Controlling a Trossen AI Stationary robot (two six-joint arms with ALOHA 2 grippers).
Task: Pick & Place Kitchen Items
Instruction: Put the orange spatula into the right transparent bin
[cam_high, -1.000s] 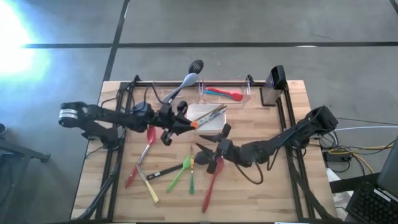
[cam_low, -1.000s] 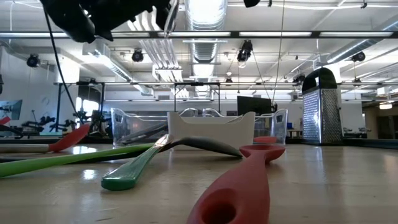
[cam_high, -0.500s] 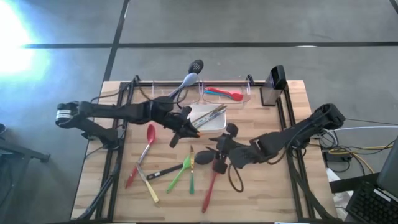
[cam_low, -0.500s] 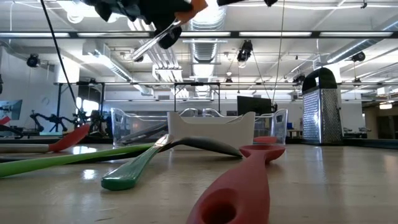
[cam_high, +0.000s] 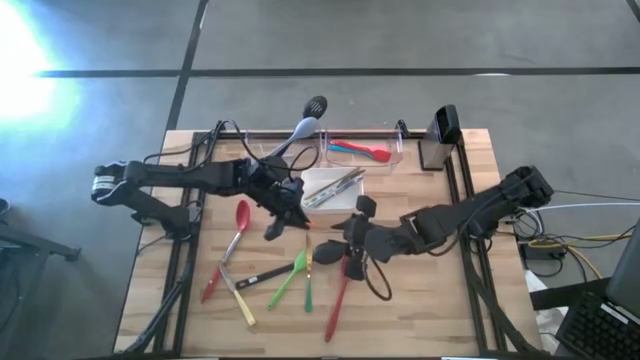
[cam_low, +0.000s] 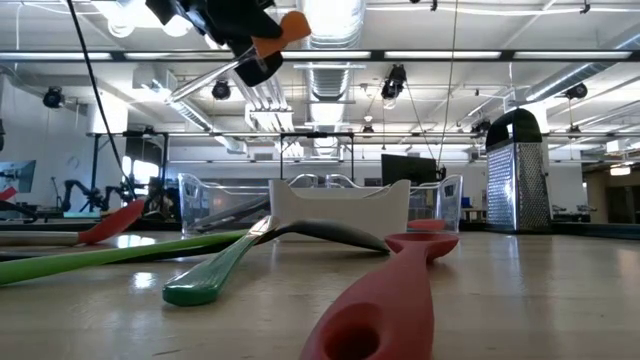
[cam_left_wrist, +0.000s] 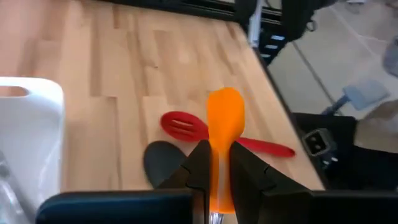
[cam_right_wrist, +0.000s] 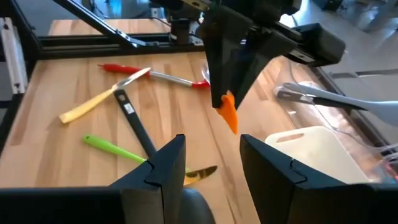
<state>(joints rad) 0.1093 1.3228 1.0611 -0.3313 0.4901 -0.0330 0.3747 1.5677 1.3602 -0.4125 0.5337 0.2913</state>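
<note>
Left gripper (cam_high: 281, 213) hangs in the air over the table's middle, clenched on an orange-tipped utensil (cam_left_wrist: 224, 124) with a thin shiny metal stem; in the left wrist view the orange head stands pinched between the two dark fingers. Right gripper (cam_right_wrist: 211, 162) waits just beside it, high over the table, its fingers spread and holding nothing.

Below lies the wooden table (cam_high: 440, 300). Along its far edge stand clear plastic bins (cam_high: 360, 150), with a white square dish (cam_high: 330, 190) in front of them. Loose on the wood near the front are the other kitchen items: a long red spoon (cam_high: 340, 295), a red spoon with a metal handle (cam_high: 238, 225), two green utensils (cam_high: 292, 275), a yellow-handled one (cam_high: 240, 303) and a black-handled one (cam_high: 262, 275).

Judged by its build, the held utensil is light and slim, stiff along the stem, with a softer, likely rubbery head. Smooth metal may slip; a hold on the head, or where head meets stem, looks surest.
</note>
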